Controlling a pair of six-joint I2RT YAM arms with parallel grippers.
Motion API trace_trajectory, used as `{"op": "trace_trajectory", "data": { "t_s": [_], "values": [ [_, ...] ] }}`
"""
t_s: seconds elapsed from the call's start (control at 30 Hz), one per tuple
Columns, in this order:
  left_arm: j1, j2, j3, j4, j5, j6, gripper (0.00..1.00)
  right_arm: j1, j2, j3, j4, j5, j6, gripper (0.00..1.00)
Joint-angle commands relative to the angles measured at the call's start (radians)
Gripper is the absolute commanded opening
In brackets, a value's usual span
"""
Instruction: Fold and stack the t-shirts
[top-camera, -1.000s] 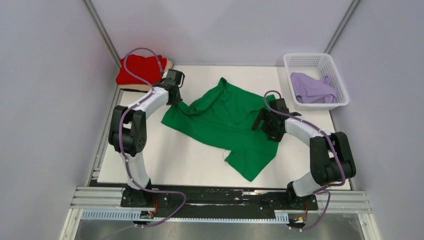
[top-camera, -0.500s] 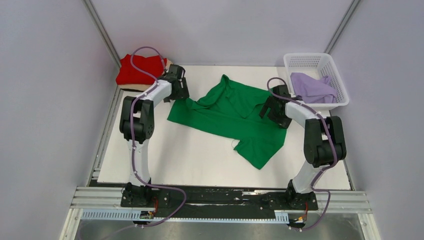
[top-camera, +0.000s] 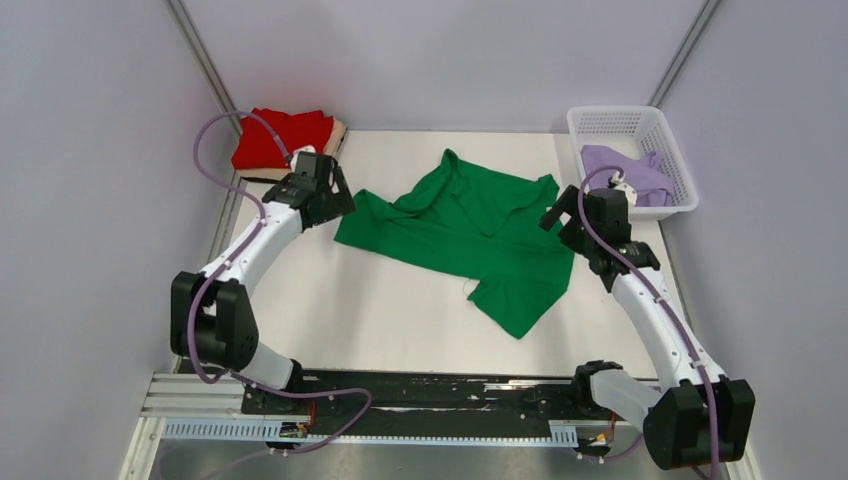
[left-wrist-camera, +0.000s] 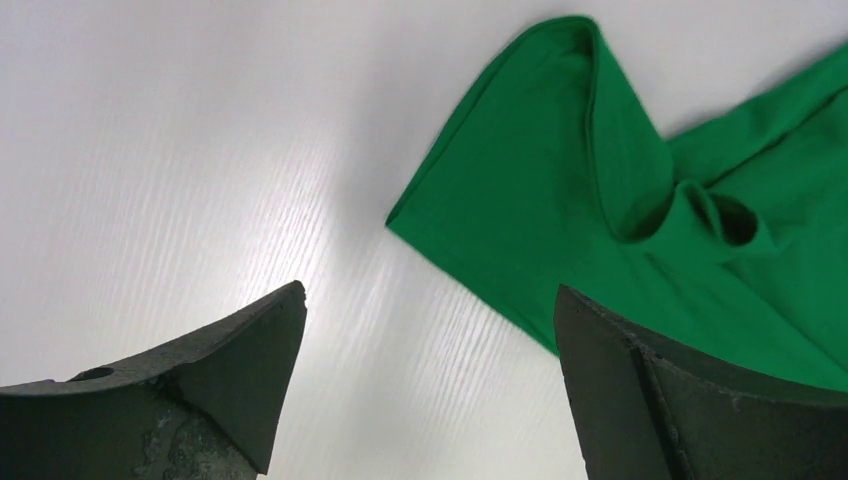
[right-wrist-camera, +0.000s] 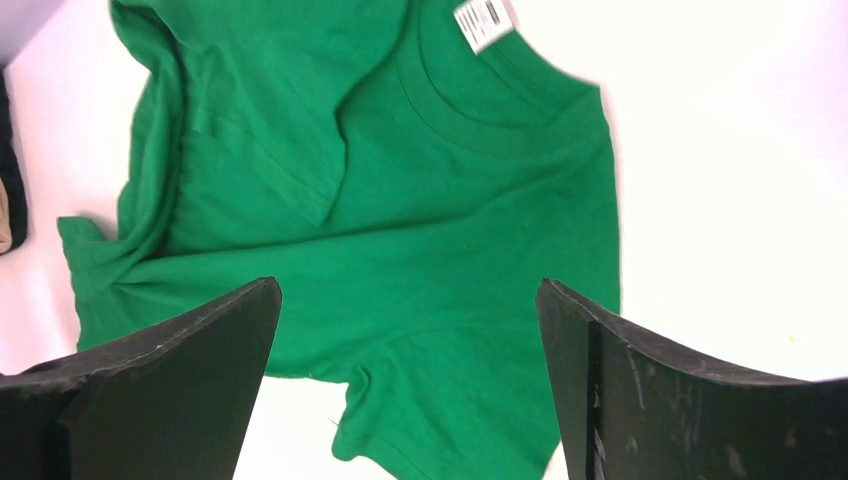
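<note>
We read the table (top-camera: 350, 310) from above as a clock face, with 12 at the far edge and the arm bases at 6.

The green t-shirt (top-camera: 460, 235) lies spread but rumpled at the centre, a little toward 12. Its collar points to 1 and one sleeve trails toward 5. The red t-shirt (top-camera: 285, 138) sits folded in the corner at 10, on top of the tan t-shirt (top-camera: 338, 130), of which only an edge peeks out. The lavender t-shirt (top-camera: 625, 172) is heaped in the white basket (top-camera: 600, 120) at 2.

The left arm rises from its base at 7 and kinks its elbow out toward 8. Its forearm then reaches up toward 11, with the wrist turned in to face the cloth. The left gripper (top-camera: 335, 202) hangs at the green shirt's 9 o'clock edge. Its wrist camera shows the jaws spread wide with nothing between them, only white table and a folded corner of the shirt below.

The right arm has its elbow folded low at 5. From there a long forearm stretches up toward 3. The right gripper (top-camera: 560, 213) hovers at the shirt's 3 o'clock edge, next to the basket. Its jaws also gape fully and hold nothing. In the wrist view they frame the shirt's body, with the collar and white neck label (right-wrist-camera: 484, 20) at 12.
</note>
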Motion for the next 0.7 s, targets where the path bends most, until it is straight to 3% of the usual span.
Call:
{"op": "trace_trajectory", "data": {
  "t_s": [0.0,0.2,0.4,0.67],
  "values": [
    [0.033,-0.033,-0.123,0.011,-0.002,-0.065,1.00,-0.004,-0.045,-0.107,0.043,-0.045,0.055,1.00],
    [0.092,0.084,-0.077,0.038,0.114,-0.070,0.98,-0.005,-0.082,-0.134,0.046,-0.069,0.017,1.00],
    [0.093,0.264,0.073,-0.046,0.165,-0.053,0.84,-0.005,-0.086,-0.162,0.042,-0.080,0.021,1.00],
    [0.090,0.406,0.175,-0.084,0.173,-0.044,0.74,-0.004,-0.085,-0.181,0.037,-0.062,0.011,1.00]
  ]
}}
